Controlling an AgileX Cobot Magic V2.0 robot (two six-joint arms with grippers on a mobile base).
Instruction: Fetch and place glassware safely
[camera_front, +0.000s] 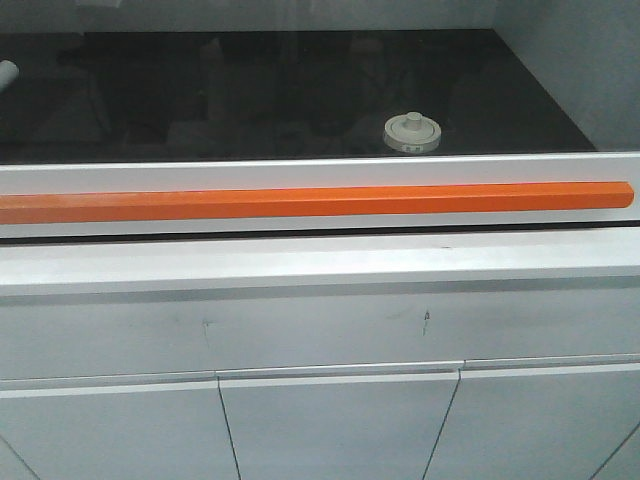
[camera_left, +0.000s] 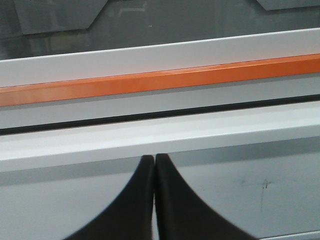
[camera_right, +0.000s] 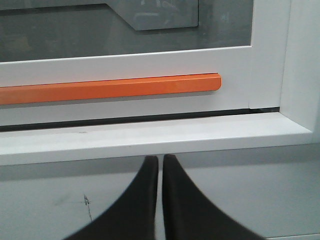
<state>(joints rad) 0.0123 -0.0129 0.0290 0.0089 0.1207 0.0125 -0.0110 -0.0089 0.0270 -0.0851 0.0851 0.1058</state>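
Left claw (camera_left: 154, 161) and right claw (camera_right: 161, 162) sit closed, empty.

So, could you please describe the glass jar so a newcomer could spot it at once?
Find the long orange bar across the white frame. Above it, behind the glass, the jar sits on the dark surface, right of centre. Its round cream lid with a central knob marks it out.

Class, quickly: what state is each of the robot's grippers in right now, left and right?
Left gripper: closed, fingers pressed together, holding nothing.
Right gripper: closed, only a thin slit between the fingers, holding nothing.
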